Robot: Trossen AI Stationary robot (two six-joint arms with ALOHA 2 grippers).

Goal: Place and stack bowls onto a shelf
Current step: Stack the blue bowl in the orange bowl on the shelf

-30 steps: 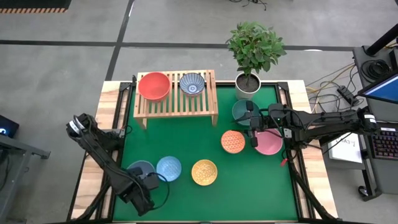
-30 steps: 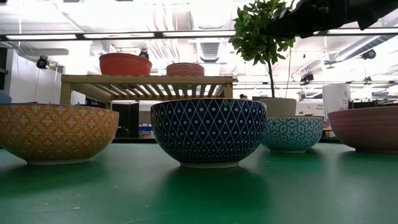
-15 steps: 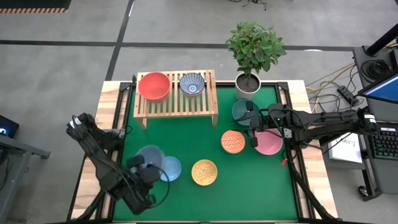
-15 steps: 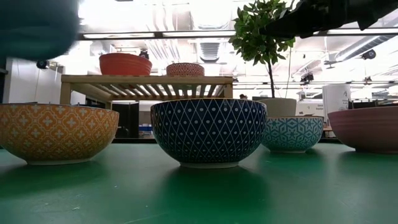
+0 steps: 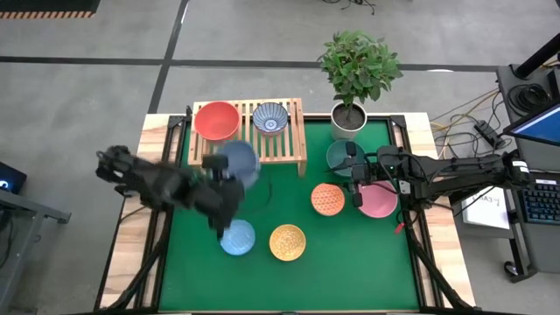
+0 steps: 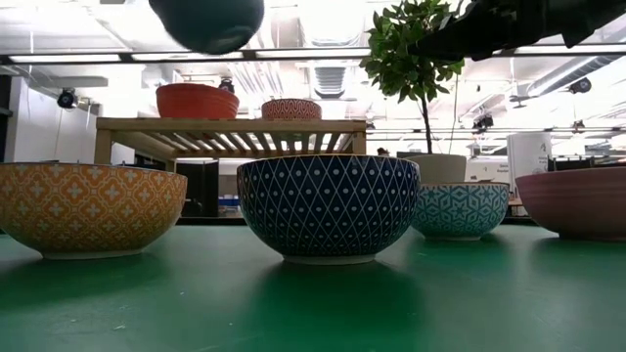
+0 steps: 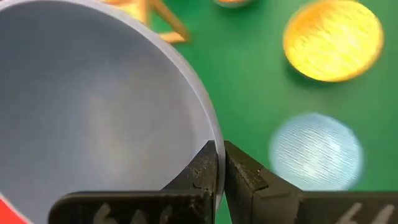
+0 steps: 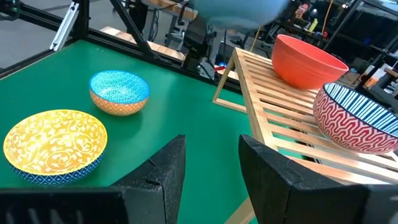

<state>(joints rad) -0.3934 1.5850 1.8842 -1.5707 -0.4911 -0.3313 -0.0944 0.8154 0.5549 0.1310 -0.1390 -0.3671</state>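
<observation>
**Grey-blue bowl held in the air beside the shelf**

The shelf (image 5: pixel 248 131) stands at the far left part of the green tabletop (image 5: pixel 289 280). On its slats the red bowl (image 5: pixel 216 120) sits to the left and a patterned bowl (image 5: pixel 270 117) to the right, so both places are taken. The front middle of the tabletop is free, between the shelf and the bowls lying nearer.

The left end effector (image 7: pixel 219 167) is closed on the rim of the grey-blue bowl (image 5: pixel 238 164), one finger inside and one outside. The bowl is lifted off the tabletop, just in front of the shelf near the red bowl; in the low view it hangs above the level of the shelf top. The left arm reaches in from the left edge, stretched almost level over the tabletop.

Below it lie the light blue bowl (image 5: pixel 237 237) and the yellow bowl (image 5: pixel 288 242), near each other. The orange bowl (image 5: pixel 328 199), the teal bowl (image 5: pixel 343 157) and the pink bowl (image 5: pixel 378 201) are at the right side. The right end effector (image 8: pixel 211 163) is open and empty, hanging there between the orange and pink bowls.
</observation>
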